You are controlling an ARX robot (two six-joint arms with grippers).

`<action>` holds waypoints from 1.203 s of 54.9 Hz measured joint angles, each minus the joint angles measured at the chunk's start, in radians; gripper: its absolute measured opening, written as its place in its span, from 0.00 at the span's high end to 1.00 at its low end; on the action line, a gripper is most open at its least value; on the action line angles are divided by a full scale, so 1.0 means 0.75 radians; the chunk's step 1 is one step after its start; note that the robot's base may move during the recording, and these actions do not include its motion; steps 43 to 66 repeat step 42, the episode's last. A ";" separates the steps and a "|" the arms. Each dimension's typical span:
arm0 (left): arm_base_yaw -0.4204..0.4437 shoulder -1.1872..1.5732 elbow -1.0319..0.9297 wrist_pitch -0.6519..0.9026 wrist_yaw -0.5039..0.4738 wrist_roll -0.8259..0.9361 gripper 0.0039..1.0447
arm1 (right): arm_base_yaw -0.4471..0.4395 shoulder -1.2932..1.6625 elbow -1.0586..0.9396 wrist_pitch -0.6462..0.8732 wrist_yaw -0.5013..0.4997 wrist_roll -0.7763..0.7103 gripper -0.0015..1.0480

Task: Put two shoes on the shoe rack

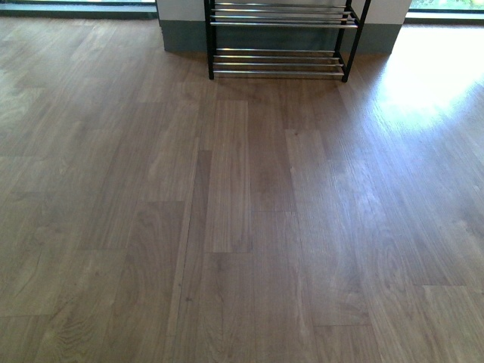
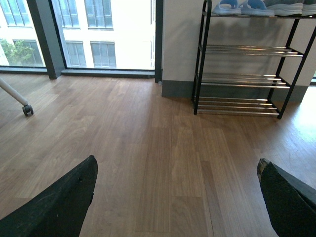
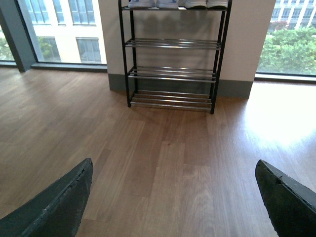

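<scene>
The left gripper [image 2: 175, 197] is hanging with its two dark fingers [image 2: 59, 202] spread far apart, nothing between them but bare floor, so it is released and carrying nothing. The right gripper [image 3: 173, 200] is showing the same stance in its own wrist view, fingers [image 3: 54, 205] splayed wide over the boards and holding nothing. Beyond both, the wooden floor [image 1: 242, 227] is stretching out in brown planks, with sunlight glaring off it on the robot's right side. At the far end of that floor the shoe rack [image 3: 170, 59] is standing against a pale wall [image 3: 247, 39] with a grey skirting along its foot; its black frame is carrying tiers of shiny bars, and the three lower tiers are lying bare. On the top tier the shoes are sitting side by side: in the left wrist view the light-blue slides [image 2: 244, 7] are showing toward the left end, with the white-soled sneakers [image 2: 286, 7] just beside them toward the right, though only their lower parts are in view. The front view is catching only the rack's two lowest tiers. Left of the wall, large windows [image 2: 103, 34] are looking onto a building, and a white leg ending in a small caster [image 2: 27, 109] is resting on the floor near the glass.
</scene>
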 joint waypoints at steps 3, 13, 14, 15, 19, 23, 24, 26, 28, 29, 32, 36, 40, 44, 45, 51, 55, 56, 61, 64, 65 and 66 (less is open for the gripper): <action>0.000 0.000 0.000 -0.001 0.000 0.000 0.09 | 0.000 0.000 0.000 0.000 0.000 0.000 0.09; 0.000 0.000 0.000 0.000 0.000 0.000 0.09 | 0.000 0.000 0.000 0.000 0.000 0.000 0.09; 0.000 0.000 0.000 0.000 0.000 0.000 0.09 | 0.000 0.000 0.000 0.000 0.000 0.000 0.09; 0.000 0.000 0.000 0.000 0.000 0.000 0.09 | 0.000 0.000 0.000 0.000 0.000 0.000 0.09; 0.000 0.000 0.000 0.000 0.000 0.000 0.09 | 0.000 0.000 0.000 -0.001 0.000 0.000 0.09; 0.000 0.000 0.000 0.000 0.000 0.000 0.09 | 0.000 0.000 0.000 0.000 0.000 0.000 0.09; 0.000 0.000 0.000 0.000 0.000 0.000 0.09 | 0.000 0.000 0.000 0.000 0.000 0.000 0.09; 0.000 0.000 0.000 -0.001 0.000 -0.001 0.09 | 0.000 0.000 0.000 0.000 0.000 0.000 0.09; 0.000 0.000 0.000 0.000 0.000 0.000 0.09 | 0.000 0.000 0.000 0.000 0.000 0.000 0.09; 0.000 0.000 0.000 0.000 0.000 0.000 0.09 | 0.000 0.000 0.000 0.000 0.000 0.000 0.09; 0.000 0.000 0.000 0.000 0.000 0.000 0.09 | 0.000 0.000 0.000 0.000 0.000 0.000 0.09; 0.000 0.000 0.000 0.000 -0.001 0.000 0.09 | 0.000 0.000 0.000 0.000 0.000 0.000 0.09; 0.000 0.000 0.000 0.000 0.000 0.000 0.09 | 0.000 0.000 0.000 0.000 0.000 0.000 0.09; 0.000 0.000 0.000 0.000 0.000 0.000 0.09 | 0.000 0.000 0.000 0.000 0.000 0.000 0.09; 0.000 0.000 0.000 0.000 0.000 0.000 0.09 | 0.000 0.000 0.000 0.000 0.000 0.000 0.09; 0.000 0.000 0.000 0.000 0.000 0.000 0.09 | 0.000 0.000 0.000 0.000 0.000 0.000 0.09; 0.000 0.000 0.000 0.000 0.000 0.000 0.09 | 0.000 0.000 0.000 0.000 0.000 0.000 0.09; 0.000 0.000 0.000 0.000 0.000 0.000 0.09 | 0.000 0.000 0.000 0.000 0.000 0.000 0.09; 0.000 0.000 0.000 0.000 0.000 0.000 0.09 | 0.000 0.000 0.000 0.000 0.000 0.000 0.09; 0.000 0.000 0.000 0.000 0.000 0.000 0.09 | 0.000 0.000 0.000 0.000 0.000 0.000 0.09; 0.000 0.000 0.000 0.000 0.000 0.000 0.09 | 0.000 0.000 0.000 0.000 0.000 0.000 0.09; 0.000 0.000 0.000 0.000 0.000 0.000 0.09 | 0.000 0.000 0.000 0.000 0.000 0.000 0.09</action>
